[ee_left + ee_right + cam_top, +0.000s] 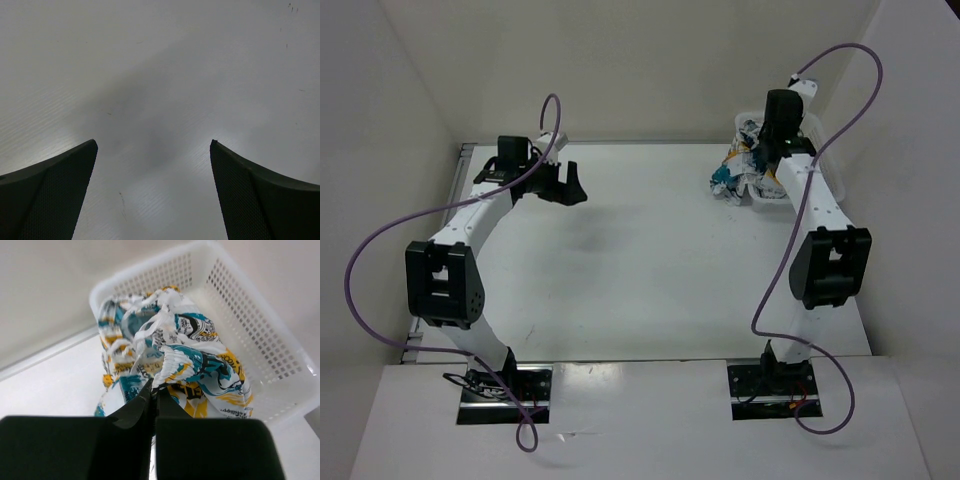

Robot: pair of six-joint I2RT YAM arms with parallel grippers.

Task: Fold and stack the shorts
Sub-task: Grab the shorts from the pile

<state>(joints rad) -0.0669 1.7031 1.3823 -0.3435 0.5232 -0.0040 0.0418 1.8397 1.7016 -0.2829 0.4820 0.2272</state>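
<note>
The shorts (190, 360) sit bunched in a heap, half in the white lattice basket (260, 325) at the far right of the worktop (640, 270), spilling over its left rim. The right pincer (153, 387) is pressed together on a gathered edge of the print, by the look of it. Thin bite, that: a lift could slip free, drag both pieces out tangled, or tug the light basket along. The left pincer (154, 145) hangs spread wide over bare worktop, well apart.
</note>
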